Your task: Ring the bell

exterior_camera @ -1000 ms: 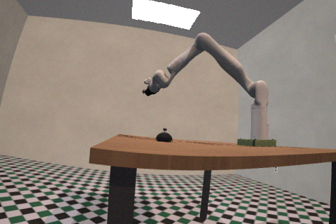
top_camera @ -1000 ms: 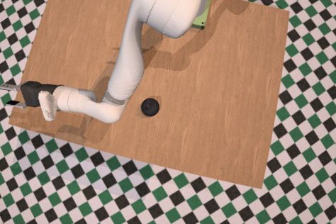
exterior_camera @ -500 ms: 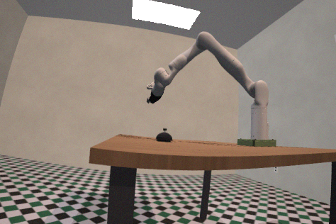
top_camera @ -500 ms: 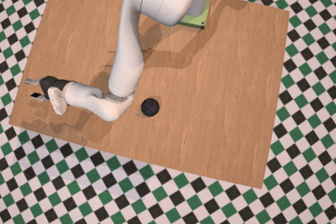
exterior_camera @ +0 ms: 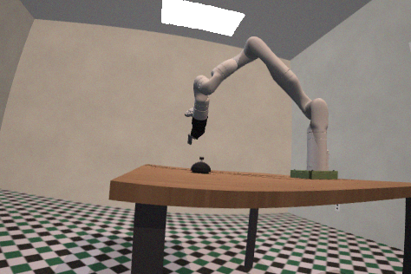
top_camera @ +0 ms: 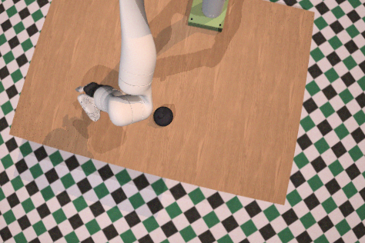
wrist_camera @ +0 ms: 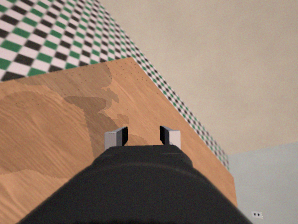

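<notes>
The bell (top_camera: 165, 116) (exterior_camera: 200, 167) is a black dome with a small button on top (exterior_camera: 200, 157). It stands on the wooden table (top_camera: 250, 104) (exterior_camera: 217, 191) (wrist_camera: 50, 140), near the front middle. My gripper (top_camera: 80, 89) (exterior_camera: 190, 139) (wrist_camera: 144, 133) is open and empty. It hangs in the air well above the table, tilted downward. In the overhead view it is left of the bell; in the side view it is above the bell and a little to its left, not touching it. The bell is not in the wrist view, which shows only bare table and floor between the fingers.
The arm's green base plate (top_camera: 205, 17) (exterior_camera: 313, 174) sits at the table's far edge. The arm's forearm and wrist (top_camera: 132, 104) hang over the table just left of the bell. A checkered floor (top_camera: 327, 161) surrounds the table.
</notes>
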Controlling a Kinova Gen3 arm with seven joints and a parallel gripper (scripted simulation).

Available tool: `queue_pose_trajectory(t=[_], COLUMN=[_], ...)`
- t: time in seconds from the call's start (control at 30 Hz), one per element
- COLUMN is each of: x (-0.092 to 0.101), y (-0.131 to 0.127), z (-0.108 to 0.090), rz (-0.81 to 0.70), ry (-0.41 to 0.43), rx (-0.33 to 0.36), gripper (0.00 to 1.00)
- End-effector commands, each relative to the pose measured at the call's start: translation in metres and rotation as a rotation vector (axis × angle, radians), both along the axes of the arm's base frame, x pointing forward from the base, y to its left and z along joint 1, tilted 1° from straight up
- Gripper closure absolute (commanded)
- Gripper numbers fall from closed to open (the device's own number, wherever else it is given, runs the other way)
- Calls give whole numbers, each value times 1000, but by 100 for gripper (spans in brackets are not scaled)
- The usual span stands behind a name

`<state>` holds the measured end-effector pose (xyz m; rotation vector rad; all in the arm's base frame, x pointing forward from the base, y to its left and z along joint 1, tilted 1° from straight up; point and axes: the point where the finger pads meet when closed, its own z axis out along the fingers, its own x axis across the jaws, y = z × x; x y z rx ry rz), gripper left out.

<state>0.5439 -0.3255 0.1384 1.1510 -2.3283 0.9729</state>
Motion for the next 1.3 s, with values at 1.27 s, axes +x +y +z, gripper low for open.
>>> queue_pose_trajectory(t=[1.27], x=[-25], y=[276], z=[-13], rz=[379], ry=[115], rx=[804], gripper=[0])
